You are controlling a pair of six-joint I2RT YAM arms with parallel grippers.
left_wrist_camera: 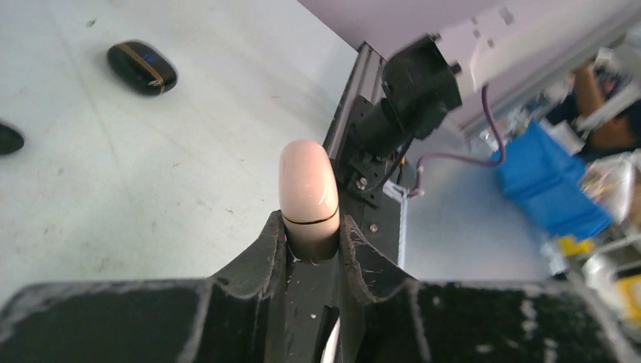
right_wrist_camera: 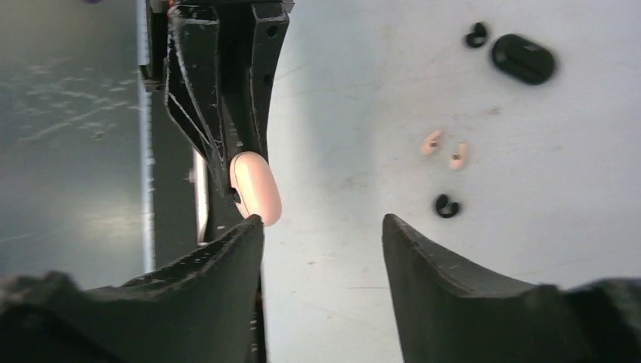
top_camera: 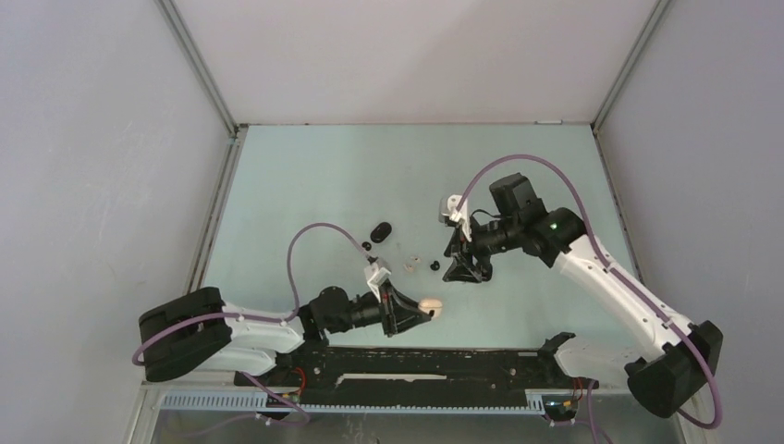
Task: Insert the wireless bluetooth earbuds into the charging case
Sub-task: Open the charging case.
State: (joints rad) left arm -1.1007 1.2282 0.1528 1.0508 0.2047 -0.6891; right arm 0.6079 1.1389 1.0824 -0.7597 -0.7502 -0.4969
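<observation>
My left gripper (left_wrist_camera: 311,223) is shut on a closed cream charging case (left_wrist_camera: 308,189) and holds it near the table's front edge (top_camera: 430,305). My right gripper (right_wrist_camera: 321,223) is open and empty, just beyond the cream case (right_wrist_camera: 255,187). Two whitish earbuds (right_wrist_camera: 431,141) (right_wrist_camera: 457,155) lie loose on the table, with one black earbud (right_wrist_camera: 447,206) near them. Another black earbud (right_wrist_camera: 476,34) lies beside a closed black case (right_wrist_camera: 523,58). From above, the right gripper (top_camera: 467,268) stands right of the nearer black earbud (top_camera: 434,265).
The black case (top_camera: 379,229) lies left of centre on the pale table; it also shows in the left wrist view (left_wrist_camera: 141,66). A black rail (top_camera: 416,365) runs along the near edge. White walls close the back and sides.
</observation>
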